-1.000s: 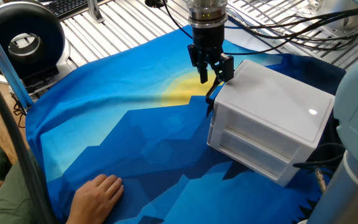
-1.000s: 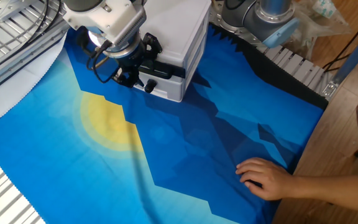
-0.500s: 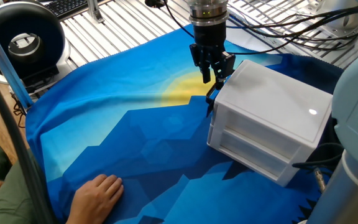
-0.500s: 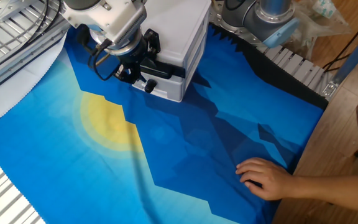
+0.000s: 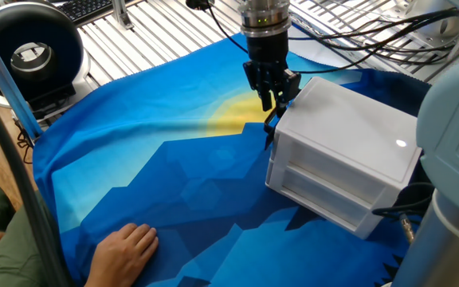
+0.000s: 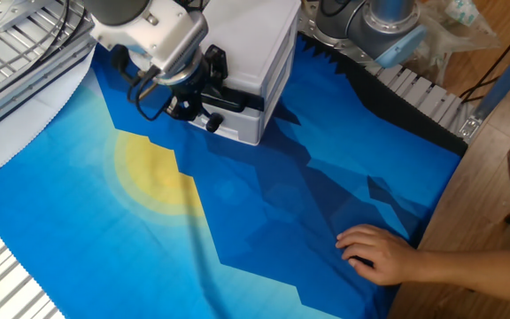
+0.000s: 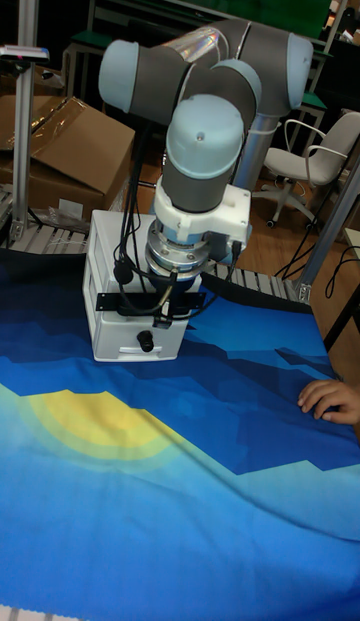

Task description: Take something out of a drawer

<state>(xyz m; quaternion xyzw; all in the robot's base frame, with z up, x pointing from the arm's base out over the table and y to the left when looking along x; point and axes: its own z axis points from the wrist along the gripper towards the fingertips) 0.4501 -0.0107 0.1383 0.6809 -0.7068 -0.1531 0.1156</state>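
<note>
Gripper (image 7: 172, 303) down at the drawer (image 7: 138, 319) front, fingers astride the black bar handle (image 7: 135, 301) – grip width can't tell; cube not visible, presumably inside. Best now: clamp bar squarely, pull straight out, level – w/o dragging the white box (image 5: 349, 147)

The drawer unit (image 5: 349, 155) stands on the cloth (image 5: 174, 175) covering the bench. The gripper (image 7: 168, 311) hangs at the unit's front, at the handle (image 7: 150, 302). A person's hand (image 6: 374, 252) rests on the cloth, well apart from the unit.
</note>
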